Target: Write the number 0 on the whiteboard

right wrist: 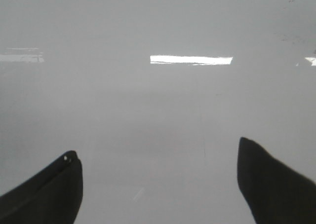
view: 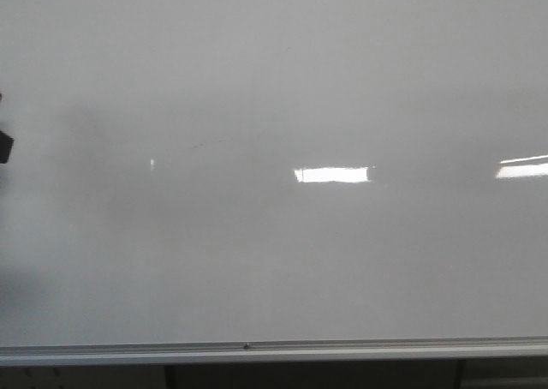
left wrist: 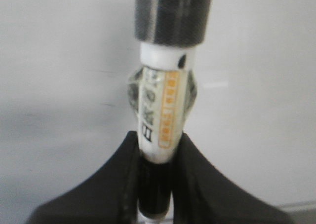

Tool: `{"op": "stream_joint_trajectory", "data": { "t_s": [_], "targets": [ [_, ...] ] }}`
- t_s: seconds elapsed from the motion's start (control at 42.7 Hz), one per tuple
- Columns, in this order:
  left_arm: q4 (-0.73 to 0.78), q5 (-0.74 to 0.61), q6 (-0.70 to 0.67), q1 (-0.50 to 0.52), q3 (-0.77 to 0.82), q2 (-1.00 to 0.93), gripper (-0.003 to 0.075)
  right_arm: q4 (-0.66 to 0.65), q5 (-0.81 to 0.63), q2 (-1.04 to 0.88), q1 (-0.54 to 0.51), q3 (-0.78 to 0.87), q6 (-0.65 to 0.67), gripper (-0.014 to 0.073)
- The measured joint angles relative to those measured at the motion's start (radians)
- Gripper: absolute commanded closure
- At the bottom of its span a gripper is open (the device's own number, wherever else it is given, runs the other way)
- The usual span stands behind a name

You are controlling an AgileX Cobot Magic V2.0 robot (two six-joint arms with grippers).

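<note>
I'm gripping a white-barrelled marker pen with orange label and black cap end in my left gripper, fingers clamped tight on its lower barrel, dark end pointing away from the large glossy pale grey whiteboard. My right gripper is hanging idle facing the board, fingers wide apart, holding nothing. In the front view only a dark bit at the left edge is showing, probably my left arm's; the silver aluminium lower frame rail is running along the bottom. No black loop for the number 0 is showing anywhere, only faint smudges and bright glares, so I'm judging this as pre-writing: pen in hand, stroke not begun. Can't tell whether the tip is uncapped or touching the board. Next move calls for bringing the tip square onto a bare patch, light steady pressure, then one closed rounded loop.
</note>
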Motion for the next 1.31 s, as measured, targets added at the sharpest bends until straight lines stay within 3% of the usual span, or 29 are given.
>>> {"op": "stream_joint_trajectory", "data": {
  "t_s": [0.117,0.211,0.281,0.398,0.585,0.889,1.123,1.311],
  "targets": [
    [-0.005,0.164,0.004,-0.147,-0.048,-0.048,0.0731,0.019,0.025,0.017,0.000,-0.007,0.000,-0.0060],
    [-0.069,0.332,0.082,-0.284,-0.105,-0.056,0.0731,0.035,0.086,0.057,0.000,-0.034,0.000,-0.0060],
    [-0.201,0.447,0.208,-0.364,-0.154,-0.056,0.0731,0.041,0.140,0.096,0.000,-0.061,0.000,-0.0060],
    [-0.497,0.594,0.532,-0.451,-0.220,-0.056,0.0731,0.075,0.246,0.166,0.000,-0.124,-0.002,-0.0060],
    [-0.831,0.782,0.865,-0.471,-0.271,-0.056,0.0731,0.259,0.398,0.273,0.000,-0.232,-0.114,-0.0060],
    [-1.140,1.098,1.182,-0.471,-0.278,-0.056,0.0731,0.804,0.657,0.424,0.000,-0.315,-0.498,-0.0060],
    [-1.199,1.176,1.251,-0.471,-0.278,-0.056,0.0731,1.045,0.785,0.562,0.000,-0.317,-0.674,-0.0060],
    [-1.204,1.176,1.252,-0.471,-0.278,-0.056,0.0731,1.068,0.785,0.640,0.002,-0.317,-0.719,-0.0060]
  ]
}}
